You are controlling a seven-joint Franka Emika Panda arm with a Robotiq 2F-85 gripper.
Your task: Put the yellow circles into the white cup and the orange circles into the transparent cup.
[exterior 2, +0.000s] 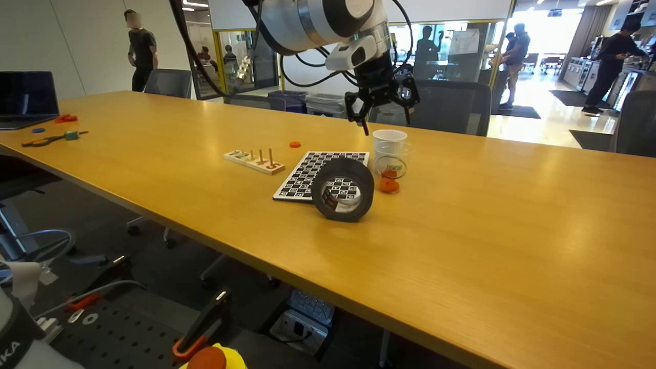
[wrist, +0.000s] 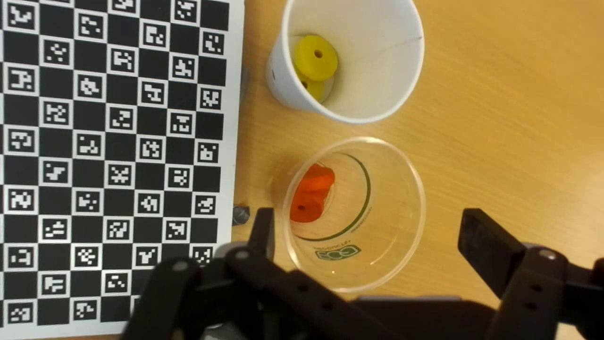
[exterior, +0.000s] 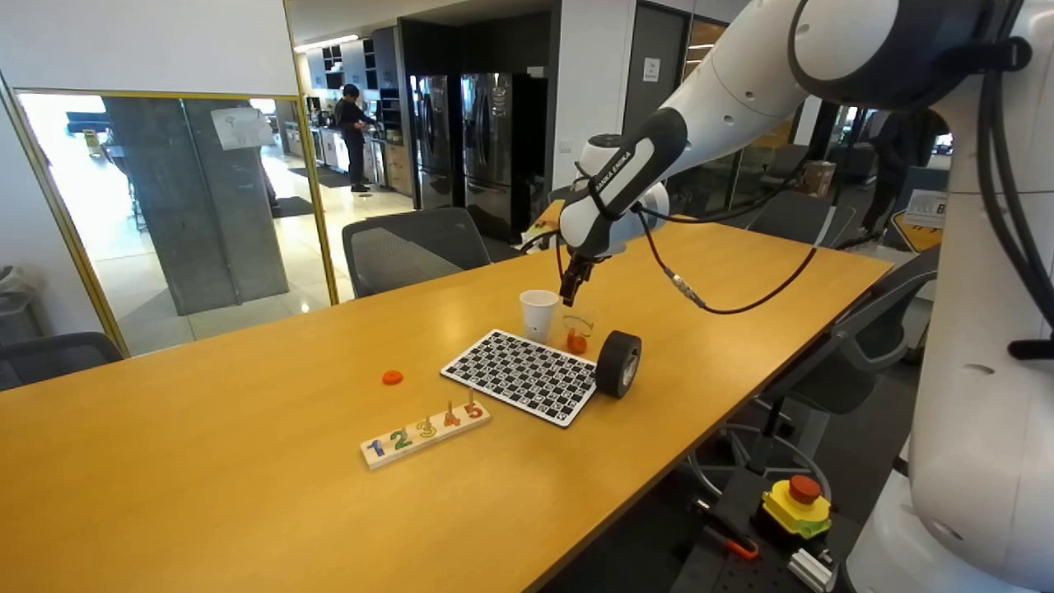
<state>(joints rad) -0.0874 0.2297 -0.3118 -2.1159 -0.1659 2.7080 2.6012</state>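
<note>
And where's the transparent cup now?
In the wrist view, the transparent cup sits slightly right of centre, below the white cup in frame and right of the checkered board.

Things grouped and scattered on a shiny, wood-grained tabletop (exterior: 206,486).
A checkered board (exterior: 525,375) lies on it; a white cup (exterior: 538,316) and a clear cup (wrist: 354,215) stand upright side by side, just beside one of its edges. A black tape roll (exterior: 613,364) stands on its rim at the board's corner; whether the two touch cannot be told. A pegged number strip (exterior: 424,436) lies nearby, and a lone orange circle (exterior: 393,377) lies flat, apart from strip and board. Well away, seen in an exterior view, are an open laptop (exterior 2: 28,95), an orange-red item (exterior 2: 65,118) too small to make out, a blue disc (exterior 2: 38,130), an orange-handled tool (exterior 2: 45,141) and a green block (exterior 2: 72,135) on or against that tool.
</note>
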